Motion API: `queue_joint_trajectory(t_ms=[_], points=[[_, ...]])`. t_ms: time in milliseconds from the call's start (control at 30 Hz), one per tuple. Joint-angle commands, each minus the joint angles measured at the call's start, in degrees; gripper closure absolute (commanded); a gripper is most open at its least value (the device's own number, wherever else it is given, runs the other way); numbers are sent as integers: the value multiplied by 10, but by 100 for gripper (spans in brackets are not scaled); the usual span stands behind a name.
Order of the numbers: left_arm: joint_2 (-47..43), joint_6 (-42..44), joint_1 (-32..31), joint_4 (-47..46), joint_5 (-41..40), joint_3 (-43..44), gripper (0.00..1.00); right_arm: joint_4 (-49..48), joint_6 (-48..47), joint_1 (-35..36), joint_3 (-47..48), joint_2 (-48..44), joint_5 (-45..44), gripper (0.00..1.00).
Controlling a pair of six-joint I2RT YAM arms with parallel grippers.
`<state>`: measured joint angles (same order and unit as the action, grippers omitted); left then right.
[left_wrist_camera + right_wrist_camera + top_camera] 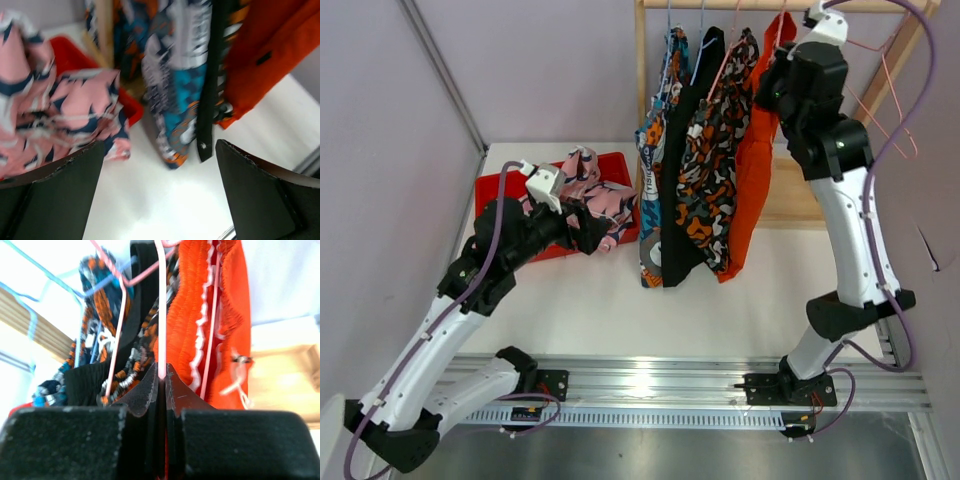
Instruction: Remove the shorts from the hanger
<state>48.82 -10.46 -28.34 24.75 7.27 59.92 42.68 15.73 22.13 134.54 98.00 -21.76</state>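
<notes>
Pinching a pink hanger (161,300), right claw (162,372) borders orange shorts (200,315); left claw (160,150) hangs spread over white table (165,205).

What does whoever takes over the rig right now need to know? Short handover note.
Left gripper: open, holding nothing, high above the table by the edge of the red bin.
Right gripper: shut on a pink hanger wire up at the rail, beside the orange shorts. I cannot tell which pair that hanger carries.
Done: the pink printed shorts lie in the bin.
Left: four pairs hang on the rack, namely the blue printed shorts, black shorts, blotched shorts and the orange ones.
</notes>
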Motion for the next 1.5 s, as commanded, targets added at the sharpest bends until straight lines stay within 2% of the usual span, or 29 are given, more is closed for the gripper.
queue_joint_trajectory(t_ms=[0,133,233,333,533,667,900,1067,1100,1133,1167,1233,1333,1433,1467], points=[[17,4,-45,-18,7,60,1,-52,-32,3,42,-71,-40,100],[46,-10,-120,-46,20,106,1,-47,-13,4,2,-110,-34,100],[82,-11,-198,-80,11,144,1,-49,8,13,-52,-150,-28,100],[120,-6,-288,-119,2,185,1,-52,13,56,-95,-186,-64,100],[258,25,-387,-178,-26,276,1,-58,18,154,-141,-228,-143,100],[324,36,-414,-198,-51,341,1,-58,18,192,-157,-242,-173,100],[370,30,-437,-244,-52,353,0,-63,9,223,-177,-259,-212,100],[415,49,-456,-268,-118,383,2,-59,22,226,-194,-280,-217,100],[421,53,-455,-275,-138,384,5,-55,26,225,-195,-289,-217,100],[431,56,-455,-280,-145,390,12,-54,31,225,-197,-293,-217,100],[437,61,-455,-284,-151,393,47,-51,32,225,-198,-296,-218,100],[452,57,-456,-282,-176,402,98,-49,31,226,-201,-306,-221,100],[451,50,-463,-275,-163,398,100,-47,19,226,-197,-309,-232,100],[416,58,-503,-284,-191,348,100,-49,-3,225,-186,-305,-249,100],[393,57,-516,-285,-217,305,100,-52,-17,225,-182,-302,-253,100]])
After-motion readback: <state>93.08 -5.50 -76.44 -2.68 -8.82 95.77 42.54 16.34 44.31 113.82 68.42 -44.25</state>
